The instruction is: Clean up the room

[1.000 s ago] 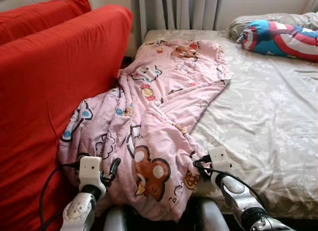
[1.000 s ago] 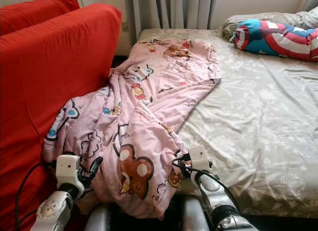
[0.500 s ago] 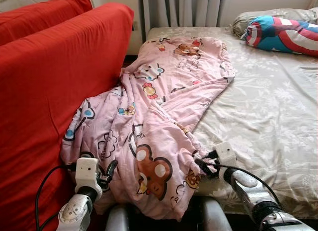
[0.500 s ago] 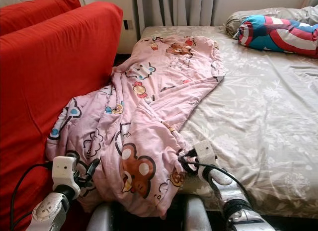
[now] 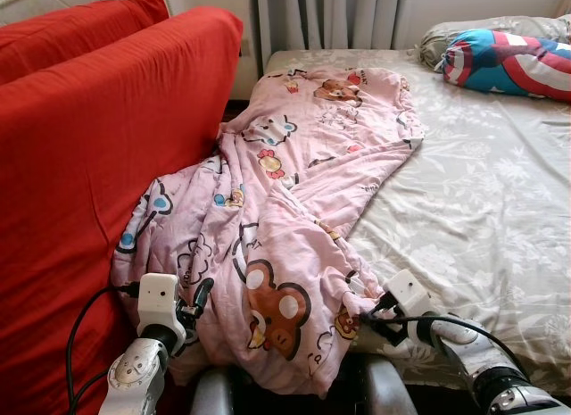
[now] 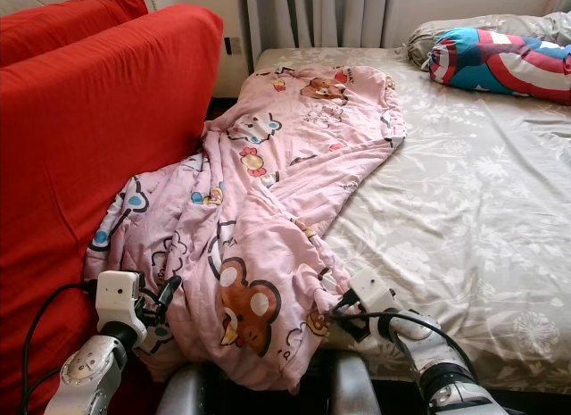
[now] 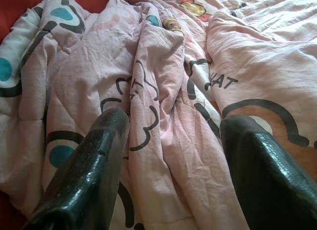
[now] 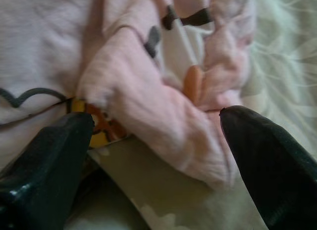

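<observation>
Both grippers at the pink blanket [image 5: 285, 219], bed's near edge.
My right gripper [image 8: 158, 141] has pushed in, fingers spread around a fold; left gripper [image 7: 171, 156] stays open against it beside the red sofa [image 5: 80, 165].

Soft daylight, head views sharp, wrist views partly out of focus.

Light is even and bright across the bed sheet [image 5: 482, 192] and pink quilt [image 5: 294, 192], apparently from the curtained window [image 5: 326, 18] at the head end; no hard glare. Folds in the quilt throw gentle shadows; the gap under the bed edge is dark. The red sofa back [image 5: 98, 165] is richly saturated, shaded low down. Head views show no motion blur, slight stretch at the corners. Left wrist view: cloth crisp, black fingers [image 7: 84, 180] soft with a faint sheen. Right wrist view: hazy throughout, fingers [image 8: 270, 156] blurred, sheet washed pale.
</observation>
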Controlling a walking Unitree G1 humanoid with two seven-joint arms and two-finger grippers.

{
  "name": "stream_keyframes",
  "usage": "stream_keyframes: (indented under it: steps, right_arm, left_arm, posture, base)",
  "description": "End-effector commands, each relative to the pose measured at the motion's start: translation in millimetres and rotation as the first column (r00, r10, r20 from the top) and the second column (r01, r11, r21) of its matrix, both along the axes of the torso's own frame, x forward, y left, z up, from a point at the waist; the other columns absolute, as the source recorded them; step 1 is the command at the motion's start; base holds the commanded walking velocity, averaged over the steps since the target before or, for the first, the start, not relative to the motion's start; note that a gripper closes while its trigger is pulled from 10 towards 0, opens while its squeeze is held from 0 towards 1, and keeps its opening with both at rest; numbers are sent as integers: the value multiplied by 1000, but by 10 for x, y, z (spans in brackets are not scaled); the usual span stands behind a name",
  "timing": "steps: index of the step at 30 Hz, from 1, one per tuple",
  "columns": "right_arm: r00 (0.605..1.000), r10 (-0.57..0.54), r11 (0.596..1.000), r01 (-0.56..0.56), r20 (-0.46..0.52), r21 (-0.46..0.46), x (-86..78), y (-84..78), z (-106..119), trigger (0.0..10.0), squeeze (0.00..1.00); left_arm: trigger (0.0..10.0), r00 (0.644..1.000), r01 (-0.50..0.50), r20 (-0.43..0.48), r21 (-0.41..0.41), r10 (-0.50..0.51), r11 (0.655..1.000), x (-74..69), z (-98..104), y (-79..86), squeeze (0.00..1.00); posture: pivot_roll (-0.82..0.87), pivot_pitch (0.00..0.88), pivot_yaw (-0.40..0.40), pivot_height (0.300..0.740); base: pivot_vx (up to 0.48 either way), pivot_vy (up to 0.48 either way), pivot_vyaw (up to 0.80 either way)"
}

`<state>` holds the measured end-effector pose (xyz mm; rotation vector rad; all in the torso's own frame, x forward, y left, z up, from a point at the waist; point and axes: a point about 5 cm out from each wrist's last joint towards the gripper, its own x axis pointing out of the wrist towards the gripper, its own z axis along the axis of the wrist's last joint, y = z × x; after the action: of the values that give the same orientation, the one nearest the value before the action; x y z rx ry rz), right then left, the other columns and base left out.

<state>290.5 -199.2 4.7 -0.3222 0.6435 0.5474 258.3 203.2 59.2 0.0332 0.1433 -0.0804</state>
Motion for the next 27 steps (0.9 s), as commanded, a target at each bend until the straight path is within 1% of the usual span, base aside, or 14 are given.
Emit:
stream_keyframes:
  steps: [1,5,7,9,13,14,15,20,24,25,27]
  right_arm:
    - [1000,-2,999,4,31,-40,40,15,27,10000,0]
    - [997,-38,993,45,68,-105,79,-22,46,10000,0]
    - [991,-94,985,106,92,-137,108,-70,63,10000,0]
    - [991,-97,982,112,97,-154,107,-81,60,10000,0]
    - [997,-53,988,61,58,-145,35,19,-29,10000,0]
    - [997,-53,988,61,58,-145,35,19,-29,10000,0]
    - [998,-44,989,50,47,-137,9,61,-63,10000,0]
    - [999,-24,991,27,28,-133,-38,134,-120,10000,0]
    - [999,-21,989,25,33,-147,-48,168,-140,10000,0]
    - [999,-11,988,18,46,-153,-40,191,-134,10000,0]
    - [996,-34,986,47,79,-162,1,192,-100,10000,0]
  left_arm:
    - [10000,1000,-4,-12,16,4,1000,16,-10,40,0]
    - [10000,1000,-3,-11,14,3,1000,30,-6,22,0]
    - [10000,1000,-2,-11,14,2,1000,27,-9,15,0]
    - [10000,1000,-3,-11,13,4,1000,19,-12,13,0]
    - [10000,1000,-5,-15,10,5,1000,-7,-26,0,0]
    - [10000,1000,-5,-15,10,5,1000,-7,-26,0,0]
    - [10000,1000,-6,-16,9,6,1000,-12,-33,-7,0]
    - [10000,1000,-6,-18,8,6,1000,-35,-38,-19,0]
    - [10000,1000,-3,-20,12,3,1000,-63,-40,-27,0]
    - [10000,1000,-5,-21,13,6,1000,-82,-42,-20,0]
    - [10000,1000,-12,-24,13,12,1000,-100,-50,-11,0]
  posture:
    - [9,38,50,578]
    - [10,46,47,578]
    - [10,56,44,578]
    - [10,61,42,578]
    - [14,78,34,578]
    - [14,78,34,578]
    - [15,86,32,578]
    - [17,94,31,578]
    - [22,105,28,578]
    - [24,113,25,578]
    - [25,117,24,578]
  base:
    - [0,0,0]
    - [0,0,0]
    - [0,0,0]
    - [0,0,0]
    - [0,0,0]
    - [0,0,0]
    - [0,0,0]
    - [0,0,0]
    - [0,0,0]
    - [0,0,0]
    - [0,0,0]
